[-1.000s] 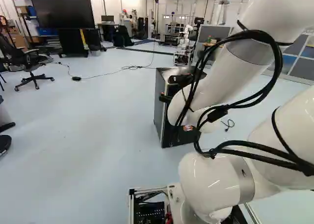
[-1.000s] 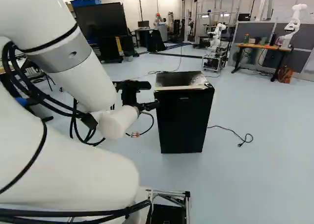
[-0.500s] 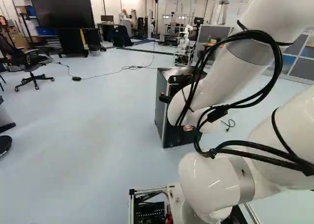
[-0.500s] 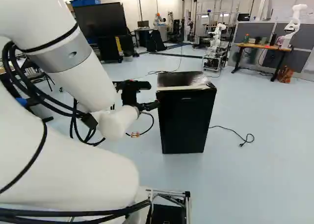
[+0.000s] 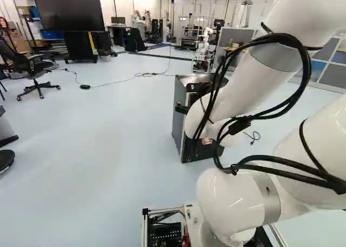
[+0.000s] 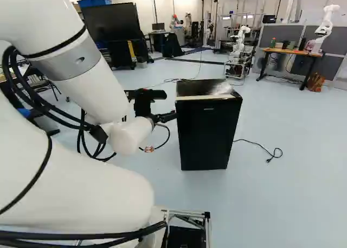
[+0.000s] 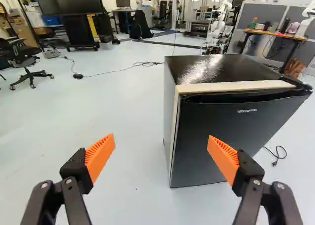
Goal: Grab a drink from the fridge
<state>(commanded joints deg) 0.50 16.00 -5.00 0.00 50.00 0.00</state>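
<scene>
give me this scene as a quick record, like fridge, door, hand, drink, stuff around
fridge: black, standing on the floor, ahead of the hand
door: looks shut
hand: open, holding nothing
drink: none seen in the hand; fridge's inside hidden
cable: on the floor beside the fridge, loose plug at its end
background: desk chair, big dark screen, table with small items on it

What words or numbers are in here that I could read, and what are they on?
Small pale letters on the fridge door: too blurred to read for sure.
Little bright patch by the robot's arm: too small to show any words.
Nothing else is readable.
</scene>
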